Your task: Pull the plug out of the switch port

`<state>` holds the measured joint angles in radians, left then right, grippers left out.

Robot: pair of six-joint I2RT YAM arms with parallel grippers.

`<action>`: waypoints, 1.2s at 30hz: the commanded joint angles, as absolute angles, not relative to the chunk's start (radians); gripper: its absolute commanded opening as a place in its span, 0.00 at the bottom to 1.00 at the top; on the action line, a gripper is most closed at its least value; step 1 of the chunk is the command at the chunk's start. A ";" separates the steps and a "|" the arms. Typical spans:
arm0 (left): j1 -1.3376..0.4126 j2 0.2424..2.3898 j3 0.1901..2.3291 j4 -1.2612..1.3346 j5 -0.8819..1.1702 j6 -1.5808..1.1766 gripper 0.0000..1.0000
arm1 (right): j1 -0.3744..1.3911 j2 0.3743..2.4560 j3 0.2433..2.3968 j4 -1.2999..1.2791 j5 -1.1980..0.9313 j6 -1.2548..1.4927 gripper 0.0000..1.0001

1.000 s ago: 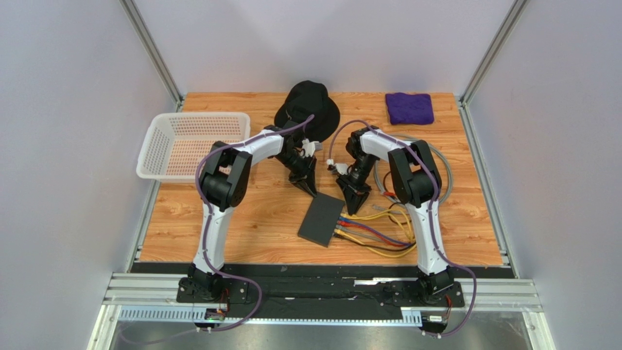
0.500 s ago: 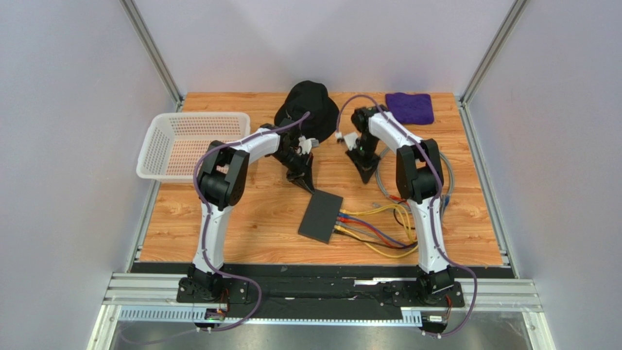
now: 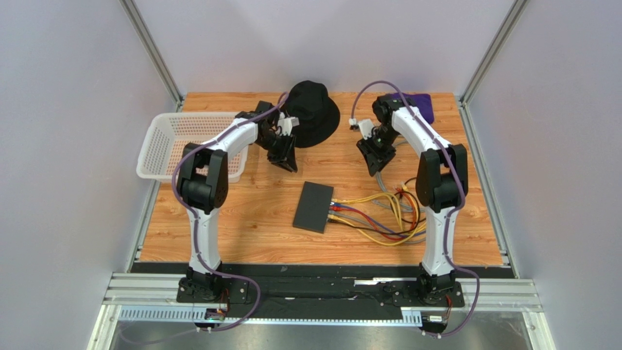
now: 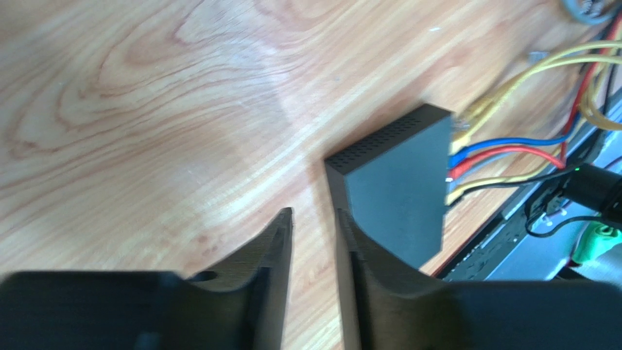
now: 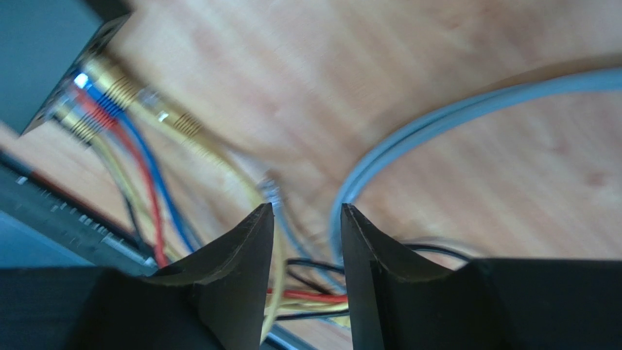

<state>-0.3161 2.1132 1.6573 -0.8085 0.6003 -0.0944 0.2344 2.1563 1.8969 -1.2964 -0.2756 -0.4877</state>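
Left claw (image 4: pixel 314 244): fingers parted by a narrow slit only, nothing between them, touching nothing; raised over bare wood, off the right corner of the basket (image 3: pixel 169 146) and just beside the hat brim.
Right claw (image 5: pixel 305 237): a wider gap, empty, gripping nothing; hanging above the tangle of leads (image 3: pixel 379 222), clear of them.
Switch (image 3: pixel 314 207): flat on the table (image 3: pixel 241 226), in the middle between the two arms, nearer the bases than either claw and apart from both; vented edge turned toward the left wrist camera.
Plugs (image 4: pixel 456 171): yellow, blue and red, seated in the socket row along the switch's right narrow edge; another yellow one and a grey one lie loose, out of their ports.
Grey cable (image 5: pixel 452 117): a loose curve on the wood beyond the right fingers; end blurred.
Hat (image 3: pixel 312 113): black, at the far edge, between the two claws.
Purple cloth (image 3: pixel 425 108): far right corner, partly hidden behind the right arm.
In the way: looped leads spread right of the switch, under and near the right claw.
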 commanded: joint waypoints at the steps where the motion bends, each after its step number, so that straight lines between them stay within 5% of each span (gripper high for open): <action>1: -0.330 1.979 1.669 -0.785 0.607 -0.057 0.44 | 0.227 1.982 1.804 -1.342 -0.420 -0.522 0.44; 14: -0.351 2.138 1.738 -0.830 0.722 -0.058 0.45 | 0.285 1.856 1.615 -1.309 -0.616 -0.520 0.44; 24: -0.362 2.158 1.648 -0.844 0.733 -0.063 0.66 | 0.288 2.109 1.773 -1.249 -0.791 -0.505 0.58; 25: -0.365 2.155 1.634 -0.847 0.730 -0.060 0.66 | 0.287 2.120 1.772 -1.252 -0.822 -0.512 0.71; 28: -0.373 2.154 1.606 -0.867 0.712 -0.034 0.68 | 0.293 2.160 1.769 -1.253 -0.859 -0.515 0.80; 36: -0.376 2.267 1.709 -1.006 0.707 -0.017 0.63 | 0.347 2.090 1.668 -1.164 -0.760 -0.382 0.77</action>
